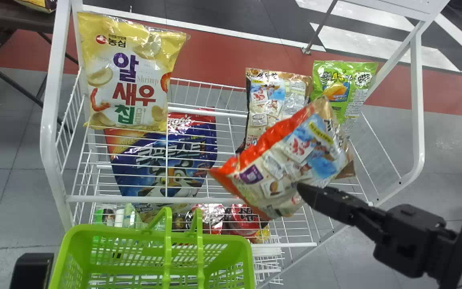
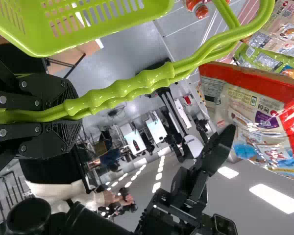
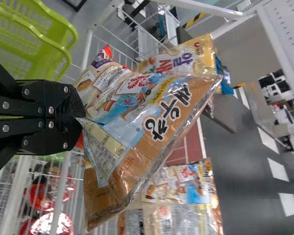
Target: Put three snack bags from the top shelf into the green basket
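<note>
1. Step in hand, as judged from here: transfer of one snack bag, probably the first of three.
2. Right gripper (image 3: 77, 117): clamped on the orange-edged snack bag (image 1: 283, 160), tilted above the top shelf (image 1: 114, 199), to the right of the green basket (image 1: 231, 241).
3. Left gripper (image 2: 68, 112): closed around the basket handle (image 2: 152, 79).
4. Next move: set the bag upright on the top shelf beside the green bag, release.
</note>
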Controlling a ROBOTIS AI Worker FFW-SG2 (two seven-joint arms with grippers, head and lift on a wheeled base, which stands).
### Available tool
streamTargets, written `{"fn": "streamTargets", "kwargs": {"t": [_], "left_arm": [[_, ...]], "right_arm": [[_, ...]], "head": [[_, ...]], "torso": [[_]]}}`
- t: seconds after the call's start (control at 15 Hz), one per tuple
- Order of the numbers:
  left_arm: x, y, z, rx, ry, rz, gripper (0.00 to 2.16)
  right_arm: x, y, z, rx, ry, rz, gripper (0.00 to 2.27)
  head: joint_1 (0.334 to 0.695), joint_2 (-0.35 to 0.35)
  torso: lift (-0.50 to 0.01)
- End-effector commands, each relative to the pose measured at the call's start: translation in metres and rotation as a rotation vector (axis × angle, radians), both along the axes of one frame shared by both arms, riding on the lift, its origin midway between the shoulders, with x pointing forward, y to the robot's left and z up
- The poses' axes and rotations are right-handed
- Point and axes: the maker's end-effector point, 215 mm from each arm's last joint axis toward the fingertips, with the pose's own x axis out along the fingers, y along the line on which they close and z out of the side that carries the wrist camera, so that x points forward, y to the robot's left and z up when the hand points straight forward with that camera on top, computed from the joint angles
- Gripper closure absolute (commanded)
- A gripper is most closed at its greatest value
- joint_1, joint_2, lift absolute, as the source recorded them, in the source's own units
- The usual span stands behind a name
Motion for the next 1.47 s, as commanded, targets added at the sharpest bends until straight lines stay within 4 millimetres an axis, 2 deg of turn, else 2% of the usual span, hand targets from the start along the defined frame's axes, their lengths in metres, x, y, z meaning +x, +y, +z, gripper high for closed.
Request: {"fn": "streamTargets", "kwargs": {"t": [0.0,0.33,0.53,0.87,1.0,1.07,1.2,1.33,1.4], "left_arm": [[0.001,0.0,0.001,0.0,-0.005,0.002,1.71],[0.003,0.005,0.004,-0.002,-0.011,0.008,1.71],[0.005,0.007,0.005,-0.004,-0.011,0.012,1.71],[0.004,0.004,0.007,-0.006,-0.016,0.008,1.71],[0.002,0.002,0.008,-0.009,-0.016,0.003,1.71],[0.001,0.002,0.008,-0.009,-0.013,0.005,1.71],[-0.001,0.002,0.008,-0.01,-0.01,0.003,1.71],[-0.002,0.0,0.008,-0.012,-0.008,0.001,1.71],[-0.003,0.0,0.008,-0.011,-0.007,0.0,1.71]], "right_arm": [[-0.015,0.003,-0.033,-0.008,0.098,0.0,2.13],[-0.04,0.026,-0.067,0.025,0.211,0.043,2.13],[-0.067,0.038,-0.106,0.066,0.34,0.056,2.13],[-0.108,0.081,-0.153,0.112,0.502,0.153,2.13],[-0.128,0.092,-0.188,0.078,0.592,0.179,2.13],[-0.133,0.097,-0.2,0.072,0.621,0.189,2.13],[-0.143,0.108,-0.216,0.078,0.666,0.223,2.13],[-0.145,0.118,-0.221,0.097,0.679,0.247,2.11],[-0.145,0.118,-0.221,0.102,0.68,0.253,1.86]], "head": [[0.695,-0.35],[0.695,-0.35],[0.695,-0.35],[0.695,-0.35],[0.695,-0.35],[0.695,-0.35],[0.695,-0.35],[0.695,-0.35],[0.695,-0.35]], "torso": [[-0.047],[-0.047],[-0.047],[-0.047],[-0.047],[-0.047],[-0.047],[-0.047],[-0.047]]}}
